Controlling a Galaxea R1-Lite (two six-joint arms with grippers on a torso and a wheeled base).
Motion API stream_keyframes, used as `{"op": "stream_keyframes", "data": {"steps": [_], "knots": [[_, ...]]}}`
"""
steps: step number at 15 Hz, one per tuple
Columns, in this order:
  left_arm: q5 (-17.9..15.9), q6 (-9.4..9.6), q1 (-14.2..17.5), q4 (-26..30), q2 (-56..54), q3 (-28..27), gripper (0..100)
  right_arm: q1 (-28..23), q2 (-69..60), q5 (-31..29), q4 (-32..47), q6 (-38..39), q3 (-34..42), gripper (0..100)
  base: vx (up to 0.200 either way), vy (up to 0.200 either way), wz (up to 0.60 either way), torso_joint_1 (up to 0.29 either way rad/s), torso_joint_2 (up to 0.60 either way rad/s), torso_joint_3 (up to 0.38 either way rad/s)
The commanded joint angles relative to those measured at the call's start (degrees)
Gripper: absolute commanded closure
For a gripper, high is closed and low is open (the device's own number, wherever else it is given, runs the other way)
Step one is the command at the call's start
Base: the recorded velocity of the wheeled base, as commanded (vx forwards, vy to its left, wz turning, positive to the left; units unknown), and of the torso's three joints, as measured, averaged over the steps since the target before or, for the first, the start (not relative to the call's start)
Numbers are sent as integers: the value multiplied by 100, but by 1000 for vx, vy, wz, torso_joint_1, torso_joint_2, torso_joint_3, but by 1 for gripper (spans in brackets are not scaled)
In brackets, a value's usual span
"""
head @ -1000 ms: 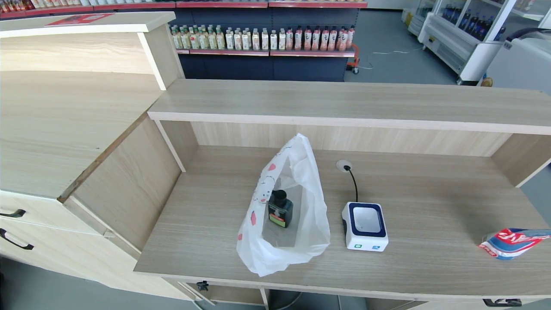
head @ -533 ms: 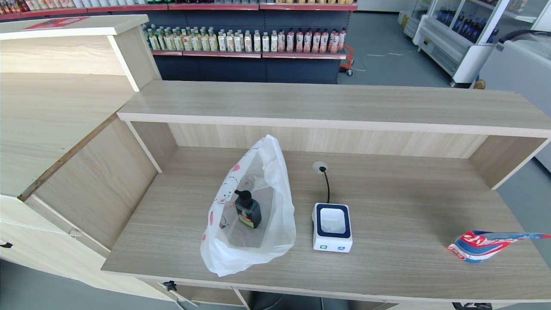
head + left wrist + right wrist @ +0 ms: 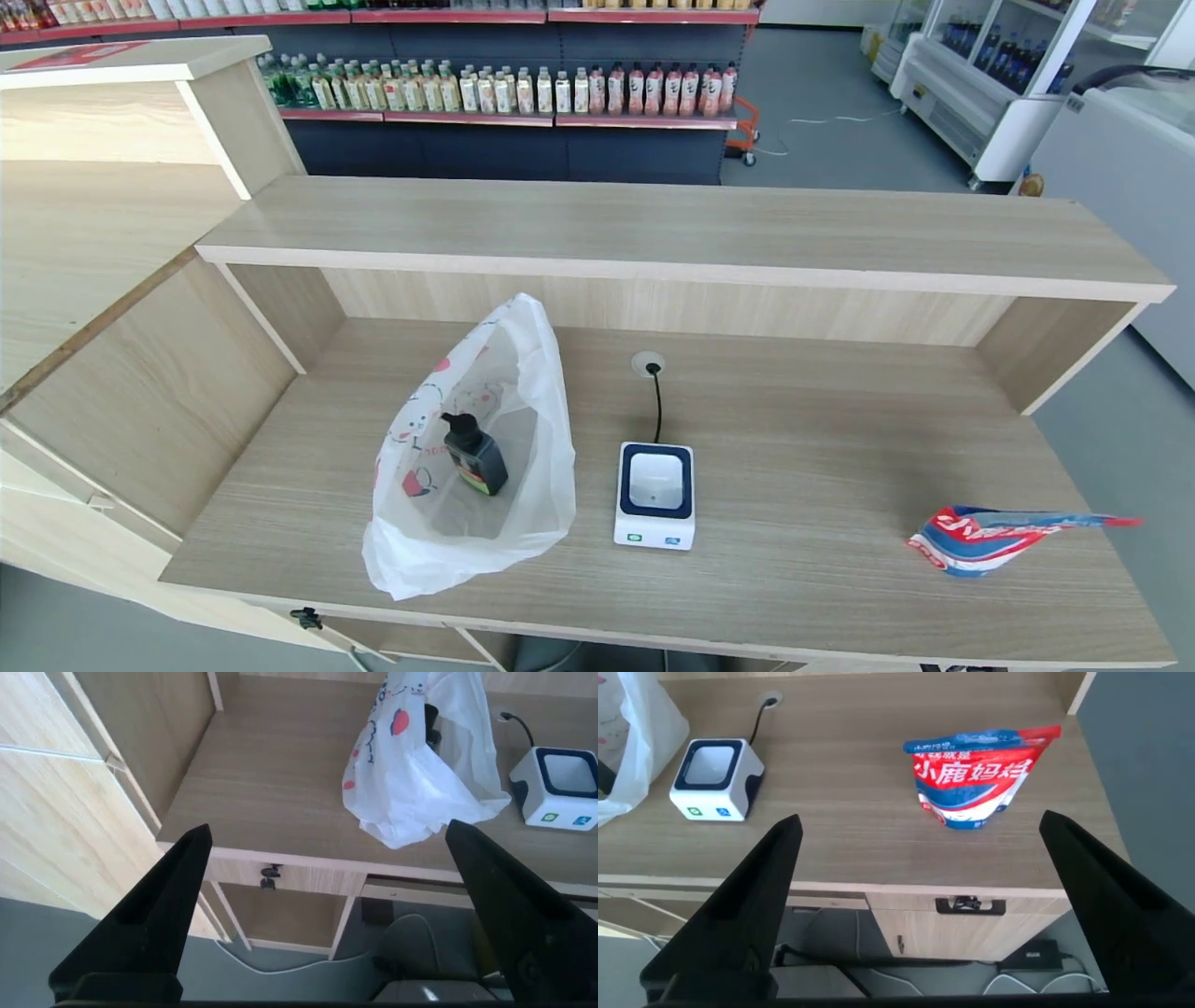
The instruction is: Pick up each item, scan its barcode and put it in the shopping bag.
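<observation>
While I hold both arms back from the counter (image 3: 822,467), the left jaws stand wide apart with nothing between them. In the left wrist view they hang off the counter's front edge, to the left of the barcode scanner (image 3: 655,495). The right jaws are spread just as wide and grip nothing. They sit off the same front edge, to the right of the scanner.

From the head camera I see the scanner as a white box with a dark blue frame around its pale window, facing up. Its black cable (image 3: 656,406) runs from its far side to a round grommet (image 3: 647,362) in the counter top.

Just beside the scanner on its left, with a narrow gap between them, the white plastic shopping bag (image 3: 439,551) stands with its mouth open. It carries red and black cartoon prints. Inside it a dark pump bottle (image 3: 476,457) stands with its black top up and a red and green label on its side.

Well apart from the scanner on its right, near the front edge, a red, white and blue snack pouch (image 3: 990,539) lies on the counter.

Beyond the scanner a raised wooden ledge (image 3: 653,224) runs along the counter's far side, and farther off store shelves hold rows of drink bottles (image 3: 513,89).
</observation>
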State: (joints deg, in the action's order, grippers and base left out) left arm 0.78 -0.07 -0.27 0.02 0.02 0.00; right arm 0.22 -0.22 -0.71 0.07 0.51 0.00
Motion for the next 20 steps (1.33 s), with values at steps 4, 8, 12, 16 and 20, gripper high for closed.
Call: {"op": "stream_keyframes", "data": {"steps": [4, 8, 12, 16, 20], "knots": [[1, 7, 0, -2, -2, 0, 0, 4, 22, 0, 1, -7, 0, 0, -150, 0, 0, 8, 2, 2], [1, 34, 0, -2, -2, 0, 0, 4, 22, 0, 1, 2, 0, 0, -50, 0, 0, 1, 5, 1], [1, 16, 0, -2, -2, 0, 0, 4, 22, 0, 1, 10, 0, 0, 0, -200, 0, 4, 6, 1], [10, 25, 0, -2, -2, 0, 0, 31, 127, 44, 28, 89, -343, 0, 0, -200, 0, 1, 4, 2], [10, 7, 0, -2, -2, 0, 0, 48, 3573, 27, 599, 1663, -3419, 0, 0, -150, 0, 4, 3, 4]]}}
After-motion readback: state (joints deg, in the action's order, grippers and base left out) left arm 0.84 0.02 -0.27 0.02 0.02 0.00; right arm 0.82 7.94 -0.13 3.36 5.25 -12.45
